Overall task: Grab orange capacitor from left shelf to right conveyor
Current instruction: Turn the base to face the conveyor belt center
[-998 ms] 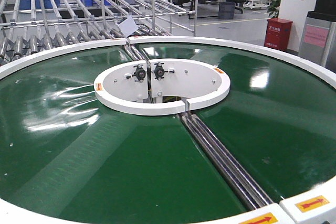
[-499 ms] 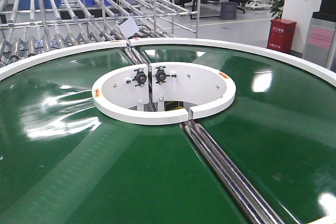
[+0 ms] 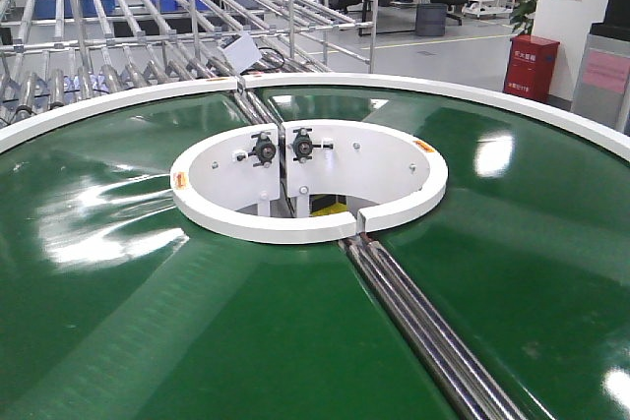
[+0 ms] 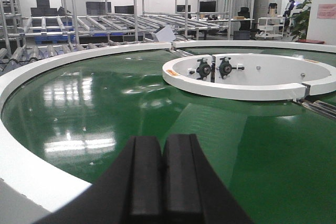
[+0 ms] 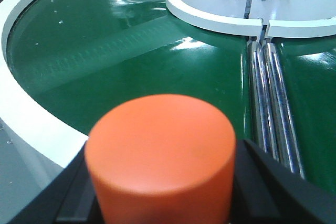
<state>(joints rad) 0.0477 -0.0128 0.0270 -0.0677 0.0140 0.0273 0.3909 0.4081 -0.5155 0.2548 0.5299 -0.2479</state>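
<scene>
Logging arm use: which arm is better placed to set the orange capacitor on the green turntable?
Right. The right hand holds the bright orange cylindrical capacitor at the near edge of the glossy dark green round conveyor; the left hand is shut with nothing in it.

Overhead light is falling evenly, bright all over. The belt (image 3: 246, 341) is throwing back white glare at 9 and 3 o'clock in the front view, and the rods (image 5: 270, 103) are glinting. Close against the wrist lenses, the capacitor (image 5: 160, 156) and the left gripper (image 4: 163, 153) are blurring soft, while the far racks (image 4: 105, 22) are showing sharp.
</scene>
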